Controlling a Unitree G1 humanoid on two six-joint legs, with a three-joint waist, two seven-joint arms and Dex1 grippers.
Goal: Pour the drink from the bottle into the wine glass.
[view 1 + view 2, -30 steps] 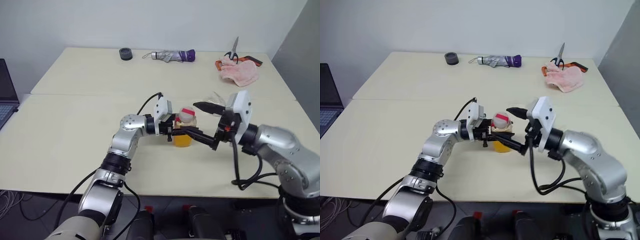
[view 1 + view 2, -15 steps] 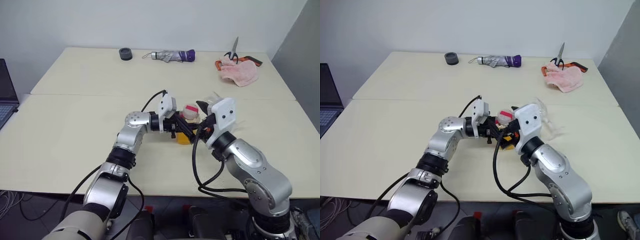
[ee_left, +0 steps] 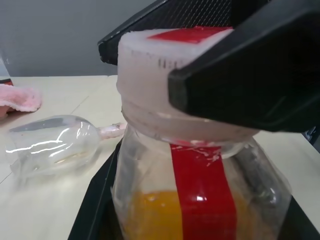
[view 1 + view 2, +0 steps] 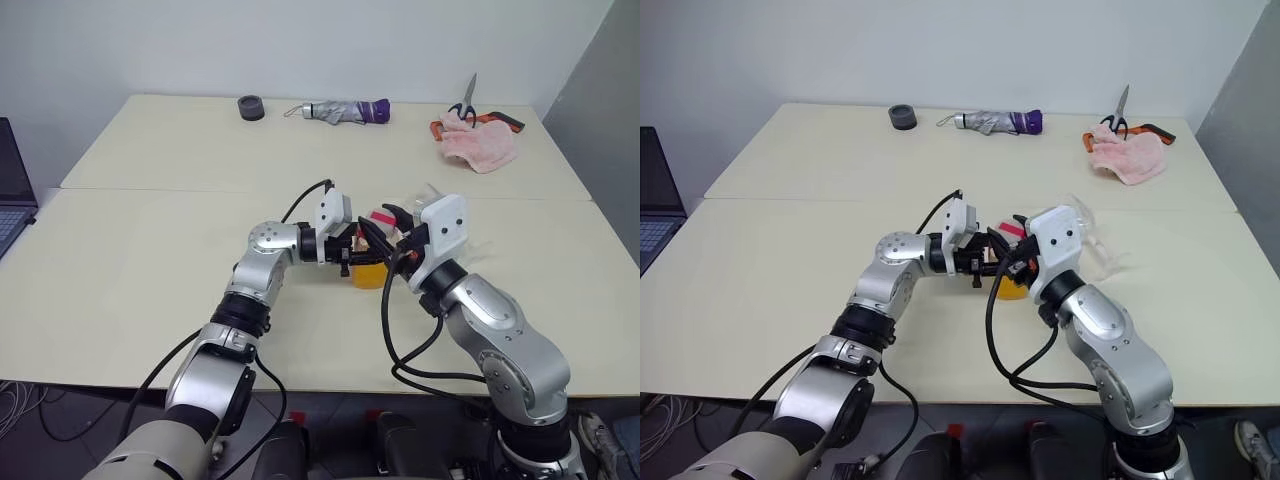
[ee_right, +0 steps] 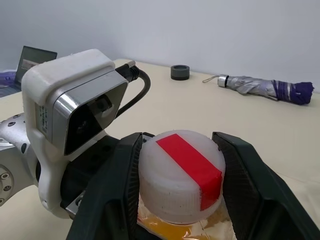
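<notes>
Table (image 4: 150, 250): bottle (image 4: 368, 262) mid-frame, braced upright. Left pincer (image 4: 352, 258) clamps bottle's body, steadying it. Right pincer (image 5: 180, 175) closed around the cap (image 5: 181, 175), probably to unscrew. Wine glass (image 3: 52, 150) lies toppled just right of the bottle.

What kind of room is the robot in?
Probably an office or lab: plain pale tables against a bare white wall, a laptop at the edge, and scissors and a folded umbrella lying around.
</notes>
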